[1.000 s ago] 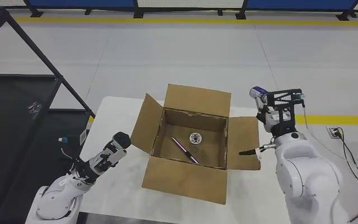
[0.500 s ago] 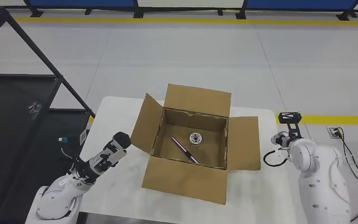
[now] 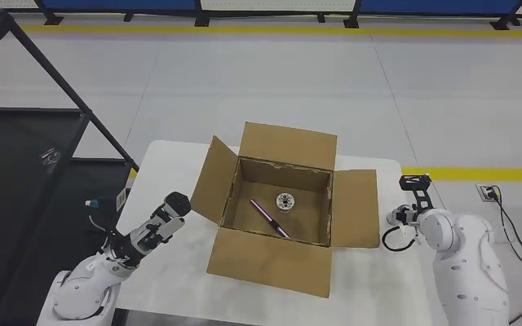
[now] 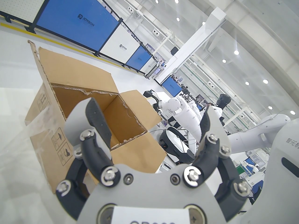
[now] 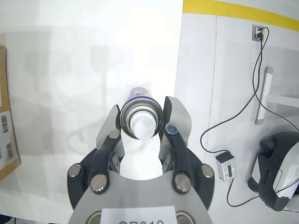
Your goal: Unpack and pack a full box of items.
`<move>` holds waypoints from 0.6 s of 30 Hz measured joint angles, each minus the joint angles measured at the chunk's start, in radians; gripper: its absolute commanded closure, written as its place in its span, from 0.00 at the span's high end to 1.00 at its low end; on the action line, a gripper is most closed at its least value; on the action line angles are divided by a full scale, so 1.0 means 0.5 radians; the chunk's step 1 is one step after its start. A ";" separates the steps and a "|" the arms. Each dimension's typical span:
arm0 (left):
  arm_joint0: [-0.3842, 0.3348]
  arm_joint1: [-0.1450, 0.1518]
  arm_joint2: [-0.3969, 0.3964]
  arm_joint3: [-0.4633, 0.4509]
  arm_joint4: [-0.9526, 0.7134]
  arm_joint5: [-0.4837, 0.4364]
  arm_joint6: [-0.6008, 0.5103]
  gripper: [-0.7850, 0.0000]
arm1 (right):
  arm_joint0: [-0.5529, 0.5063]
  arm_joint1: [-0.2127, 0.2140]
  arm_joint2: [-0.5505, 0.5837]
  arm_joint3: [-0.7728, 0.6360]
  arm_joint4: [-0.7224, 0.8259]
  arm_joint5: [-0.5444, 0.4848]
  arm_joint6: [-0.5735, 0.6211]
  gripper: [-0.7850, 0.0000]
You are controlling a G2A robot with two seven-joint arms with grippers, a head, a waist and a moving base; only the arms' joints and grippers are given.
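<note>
Our right end effector (image 5: 142, 110) is opening around a spray can (image 5: 140, 117), its fingers on both sides of the body just under the rim. The right arm (image 3: 447, 236) is folded low at the right edge of the white tabletop (image 3: 163, 167), wrist slanting down. The can's long axis runs down between the fingers, with the white nozzle cap up and the base toward the tabletop; we cannot tell whether the base touches. Our left end effector (image 4: 149, 110) is released and empty, spread wide and tilted up toward the left flap of the cardboard box (image 3: 273, 265). The box sits open mid-tabletop with its flaps splayed. On its bottom a purple stick (image 3: 269, 218) lies diagonally beside a small round item (image 3: 284, 200). Around us is a grey floor (image 3: 285, 81) with a yellow line (image 3: 245, 29), and blue panels (image 4: 77, 22) stand on the far side.
</note>
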 measured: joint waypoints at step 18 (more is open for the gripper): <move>0.045 0.001 0.008 -0.062 0.090 0.031 0.132 1.00 | -0.376 -0.047 -0.512 -1.499 0.470 -0.017 -0.611 1.00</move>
